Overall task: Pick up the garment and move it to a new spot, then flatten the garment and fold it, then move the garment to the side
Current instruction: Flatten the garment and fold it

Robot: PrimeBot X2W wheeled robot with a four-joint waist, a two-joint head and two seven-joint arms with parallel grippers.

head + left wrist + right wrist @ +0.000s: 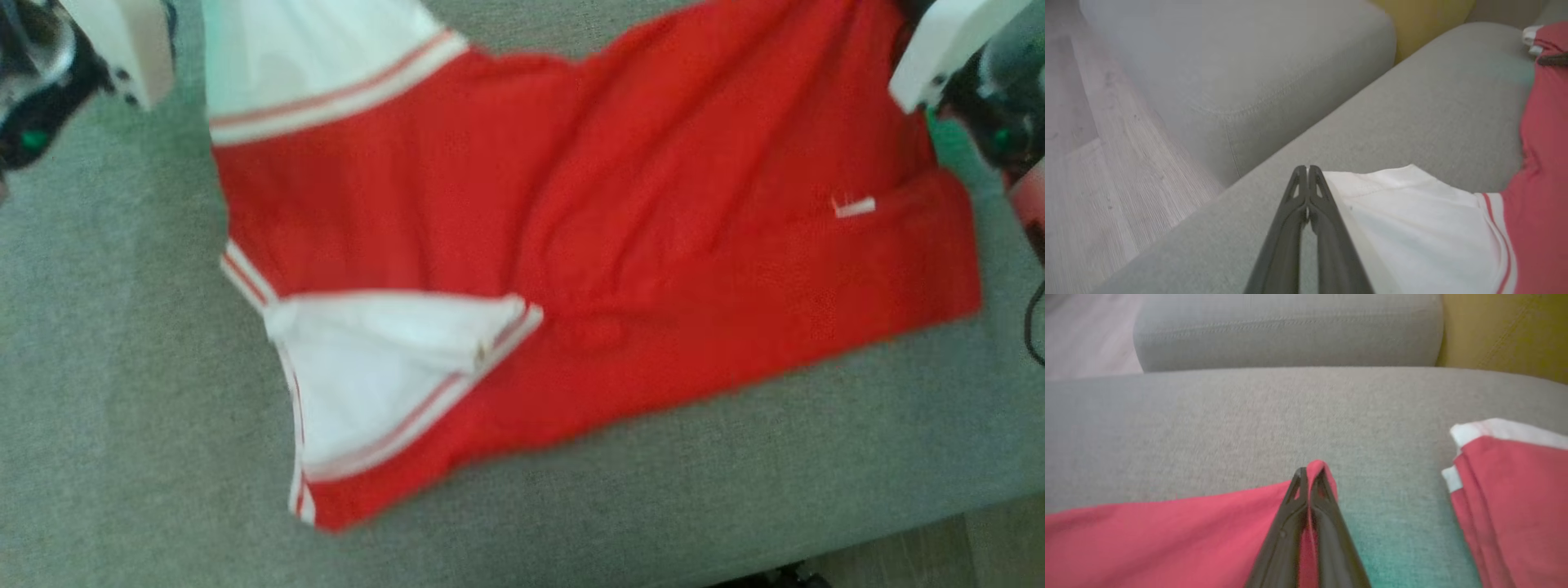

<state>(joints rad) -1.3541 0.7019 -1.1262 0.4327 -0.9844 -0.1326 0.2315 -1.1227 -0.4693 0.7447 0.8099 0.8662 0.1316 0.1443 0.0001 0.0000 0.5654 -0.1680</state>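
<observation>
The garment (620, 220) is a red shirt with white, red-striped sleeves, spread across the grey sofa seat (122, 392). One white sleeve (384, 376) lies folded over its lower left part. My right gripper (1310, 470) is shut on a red edge of the garment (1167, 535), and red cloth shows between its fingers. My left gripper (1307, 168) is shut at the corner of the other white sleeve (1412, 220), with a sliver of white pinched between its fingers. Both pale forearms sit in the top corners of the head view.
Wooden floor (1094, 163) lies beyond the seat's edge. A second grey cushion block (1249, 73) stands across a gap, with a yellow cushion (1502, 330) behind. A separate folded garment (1515, 506) lies to the right of my right gripper. A black cable (1035, 322) hangs at the right.
</observation>
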